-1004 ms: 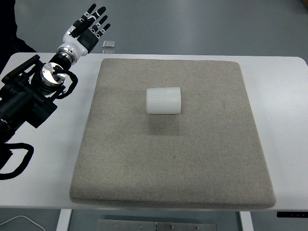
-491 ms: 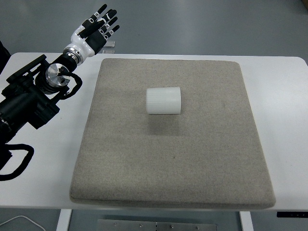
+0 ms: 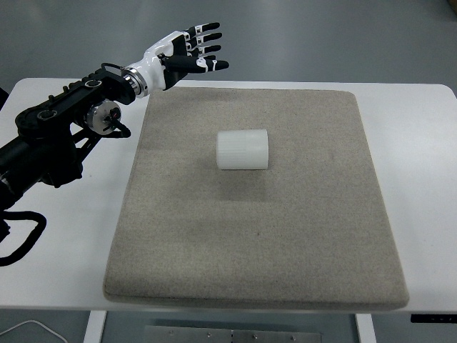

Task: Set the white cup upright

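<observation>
You have hardly begun: the white cup [image 3: 243,149] lies on its side on the far middle of the grey mat [image 3: 257,236], untouched, while your left hand [image 3: 187,51] hovers far-left, fingers spread, holding nothing.

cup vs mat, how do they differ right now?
The cup is white and ribbed; the mat is grey-beige and felt-like. The cup is a small cylinder lying on its side; the mat is a large flat square covering most of the table. The cup rests on the mat; the mat rests on the table. The left hand touches neither.
</observation>
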